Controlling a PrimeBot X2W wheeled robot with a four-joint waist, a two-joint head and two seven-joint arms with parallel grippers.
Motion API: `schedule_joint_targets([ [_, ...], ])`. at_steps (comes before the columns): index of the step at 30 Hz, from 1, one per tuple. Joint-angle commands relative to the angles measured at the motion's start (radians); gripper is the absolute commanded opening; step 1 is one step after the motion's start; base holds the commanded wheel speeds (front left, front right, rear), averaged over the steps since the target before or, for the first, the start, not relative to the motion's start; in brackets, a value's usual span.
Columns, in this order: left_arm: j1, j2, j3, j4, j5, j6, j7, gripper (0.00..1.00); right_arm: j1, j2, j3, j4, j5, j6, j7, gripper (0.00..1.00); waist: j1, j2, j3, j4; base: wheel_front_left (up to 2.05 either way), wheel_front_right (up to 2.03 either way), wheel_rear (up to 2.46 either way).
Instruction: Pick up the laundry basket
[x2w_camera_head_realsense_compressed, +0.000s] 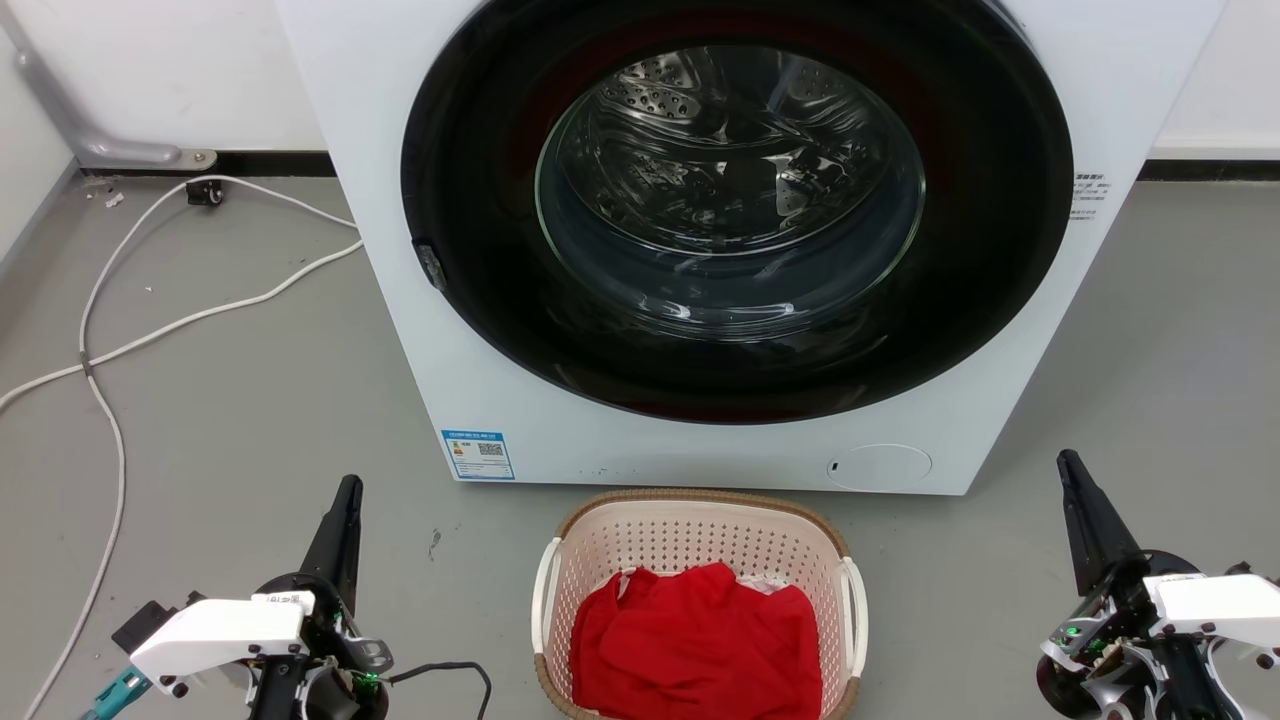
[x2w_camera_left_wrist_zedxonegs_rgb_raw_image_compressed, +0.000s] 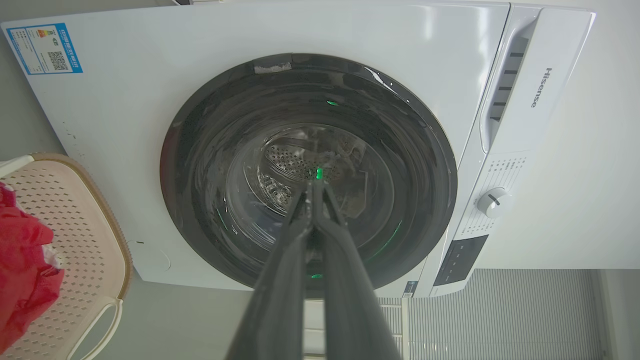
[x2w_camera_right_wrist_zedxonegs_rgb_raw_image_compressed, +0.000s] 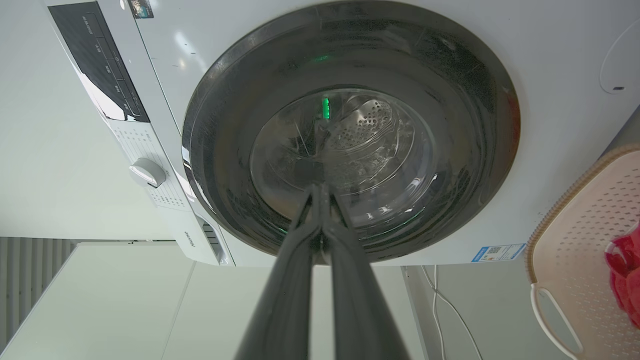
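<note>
Head view: laundry basket (x2w_camera_head_realsense_compressed: 700, 498) on floor (x2w_camera_head_realsense_compressed: 250, 430), between left end effector (x2w_camera_head_realsense_compressed: 348, 492) and right end effector (x2w_camera_head_realsense_compressed: 1068, 468); both closed, empty. Approach step pending. Next move likely: open fingers, reach side handles (x2w_camera_head_realsense_compressed: 546, 590).

One washing machine (x2w_camera_head_realsense_compressed: 640, 450) fills the upper middle of the head view, with one round glass door (x2w_camera_head_realsense_compressed: 730, 190) and one blue label (x2w_camera_head_realsense_compressed: 477, 454). At bottom centre there is one laundry basket (x2w_camera_head_realsense_compressed: 690, 520) with two white handles (x2w_camera_head_realsense_compressed: 546, 600) and one heap of red cloth (x2w_camera_head_realsense_compressed: 690, 640). There are two pincers: the left pincer (x2w_camera_head_realsense_compressed: 350, 487) at lower left and the right pincer (x2w_camera_head_realsense_compressed: 1066, 460) at lower right.
</note>
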Motion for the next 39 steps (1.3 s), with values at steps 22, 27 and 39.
schedule_joint_targets([
  [22, 0.026, -0.002, -0.010, -0.011, 0.066, 0.000, -0.043, 1.00, 0.031, 0.001, 0.005, 0.001, -0.068, 0.000, -0.042, 1.00, 0.0000, 0.0000, 0.001, -0.001, 0.00, 0.00, 0.00],
  [27, 0.029, -0.002, -0.019, -0.039, 0.170, 0.004, -0.067, 1.00, 0.040, 0.001, 0.009, -0.032, -0.193, 0.000, -0.066, 1.00, 0.0000, 0.0000, 0.003, -0.001, 0.00, 0.00, 0.00],
  [39, 0.047, -0.002, -0.067, -0.101, 0.419, 0.042, -0.119, 1.00, 0.068, 0.001, 0.046, -0.106, -0.522, 0.000, -0.118, 1.00, 0.0000, 0.0000, 0.007, -0.002, 0.00, 0.00, 0.00],
])
